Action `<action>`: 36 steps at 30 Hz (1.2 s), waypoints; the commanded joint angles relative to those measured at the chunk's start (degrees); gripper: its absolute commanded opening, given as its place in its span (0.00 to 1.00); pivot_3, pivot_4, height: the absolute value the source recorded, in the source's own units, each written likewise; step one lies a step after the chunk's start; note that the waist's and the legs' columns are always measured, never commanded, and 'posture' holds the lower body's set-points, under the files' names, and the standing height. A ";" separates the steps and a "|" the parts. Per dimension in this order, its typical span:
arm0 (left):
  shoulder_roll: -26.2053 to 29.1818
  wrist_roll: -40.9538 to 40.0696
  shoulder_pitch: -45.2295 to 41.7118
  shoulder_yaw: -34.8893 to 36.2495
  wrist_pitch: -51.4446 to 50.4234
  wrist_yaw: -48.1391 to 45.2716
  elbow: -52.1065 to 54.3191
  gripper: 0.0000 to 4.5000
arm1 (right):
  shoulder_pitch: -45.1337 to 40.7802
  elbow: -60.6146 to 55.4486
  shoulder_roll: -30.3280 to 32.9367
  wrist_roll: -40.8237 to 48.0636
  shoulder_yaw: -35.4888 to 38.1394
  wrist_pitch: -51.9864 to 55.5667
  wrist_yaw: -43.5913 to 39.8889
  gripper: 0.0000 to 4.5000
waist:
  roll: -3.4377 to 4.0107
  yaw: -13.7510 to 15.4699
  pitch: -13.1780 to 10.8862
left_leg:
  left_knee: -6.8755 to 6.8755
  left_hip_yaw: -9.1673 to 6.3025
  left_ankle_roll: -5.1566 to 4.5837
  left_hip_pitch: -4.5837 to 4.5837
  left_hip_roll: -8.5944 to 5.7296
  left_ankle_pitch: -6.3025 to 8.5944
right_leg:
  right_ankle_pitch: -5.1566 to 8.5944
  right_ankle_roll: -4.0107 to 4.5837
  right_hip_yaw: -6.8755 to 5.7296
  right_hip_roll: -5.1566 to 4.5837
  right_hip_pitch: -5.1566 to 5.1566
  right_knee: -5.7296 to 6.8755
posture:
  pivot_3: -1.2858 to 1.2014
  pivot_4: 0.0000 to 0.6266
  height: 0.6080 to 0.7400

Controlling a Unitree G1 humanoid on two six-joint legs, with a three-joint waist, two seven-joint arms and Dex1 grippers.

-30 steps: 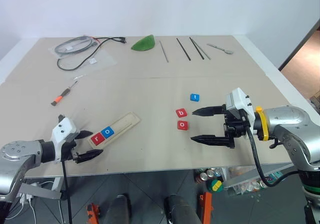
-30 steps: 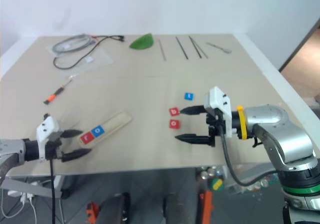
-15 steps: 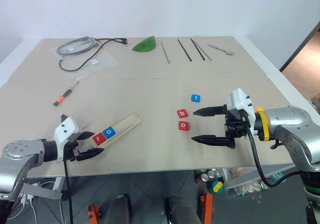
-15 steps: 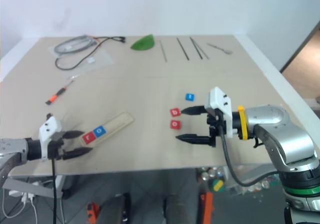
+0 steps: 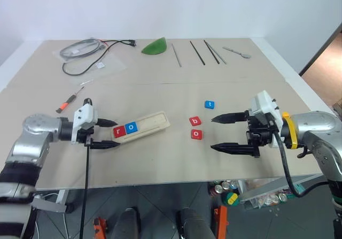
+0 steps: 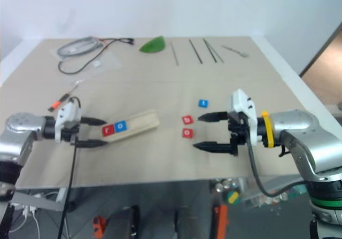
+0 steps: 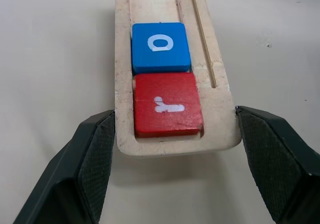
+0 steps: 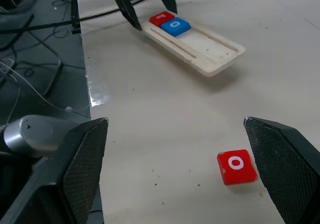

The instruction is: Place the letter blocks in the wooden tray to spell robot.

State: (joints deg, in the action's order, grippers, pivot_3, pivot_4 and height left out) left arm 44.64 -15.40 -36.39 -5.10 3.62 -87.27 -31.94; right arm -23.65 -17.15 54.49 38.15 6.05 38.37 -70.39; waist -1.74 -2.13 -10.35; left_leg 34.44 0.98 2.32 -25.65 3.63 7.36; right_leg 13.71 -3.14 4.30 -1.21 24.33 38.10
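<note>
The wooden tray lies left of the table's middle, with a red r block and a blue o block side by side at its left end. My left gripper is shut on that end, one finger pressed against each long side. Three loose letter blocks lie right of the tray: a red b, a red o and a blue t. My right gripper stands open just right of the red o, holding nothing.
An orange-handled screwdriver lies behind my left arm. At the back are a cable on a plastic bag, a green leaf-shaped piece, thin rods and a spoon. The table's front edge runs just below both grippers.
My left gripper has shut on the tray's left end and carried it right and away from the front edge, turning it flatter. My right gripper has stayed open in place.
</note>
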 commanded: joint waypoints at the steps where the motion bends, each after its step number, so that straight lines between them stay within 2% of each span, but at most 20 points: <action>1: -0.15 2.45 -6.17 -3.02 8.05 -4.86 -9.31 0.71 | -0.60 -0.29 1.53 1.45 3.07 0.22 -0.34 1.00 | 0.00 -0.03 0.00 | -0.01 0.00 -0.04 -0.02 0.00 0.03 | 0.03 0.01 0.00 0.02 0.01 0.01 | 0.52 0.24 1.00; 4: 0.14 3.24 -10.37 -8.01 14.17 -5.23 -16.00 0.71 | 0.16 -0.75 1.59 1.48 3.71 0.50 0.37 1.00 | 0.00 -0.03 0.00 | 0.01 -0.07 -0.19 -0.08 0.00 0.13 | 0.01 -0.05 0.01 0.06 0.01 0.06 | 0.52 0.24 1.00; 7: -2.23 5.78 -16.24 -11.09 18.66 -5.23 -24.24 0.71 | 2.74 -3.56 1.31 1.72 4.59 1.14 2.32 1.00 | 0.00 0.09 0.00 | 0.03 -0.18 -0.22 -0.15 -0.01 0.15 | -0.01 -0.13 0.01 0.13 0.01 0.07 | 0.52 0.24 1.00; 13: -7.00 7.03 -23.25 -9.39 21.05 -5.23 -32.84 0.71 | 6.11 -7.02 1.58 3.20 6.97 2.48 4.65 1.00 | 0.00 0.39 0.00 | 0.26 -0.34 -0.22 -0.44 -0.03 0.15 | -0.03 -0.35 -0.01 0.17 0.07 0.07 | 0.52 0.24 1.00; 36: -10.44 9.62 -26.26 -11.23 22.92 -5.23 -37.97 0.71 | 7.55 -8.85 2.06 3.79 7.00 2.72 6.35 1.00 | -0.01 0.11 0.00 | 0.49 -0.40 -0.27 -0.43 -0.01 0.11 | -0.09 -0.28 -0.01 0.22 0.00 0.10 | 0.52 0.24 1.00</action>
State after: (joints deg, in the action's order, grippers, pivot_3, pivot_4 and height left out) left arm 33.96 -5.99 -60.55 -17.11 26.06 -92.58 -69.94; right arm -15.60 -24.13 55.36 40.88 11.51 41.38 -63.85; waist -1.75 -2.01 -10.36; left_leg 34.93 0.57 2.05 -26.08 3.62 7.48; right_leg 13.62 -3.42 4.29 -0.98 24.32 38.20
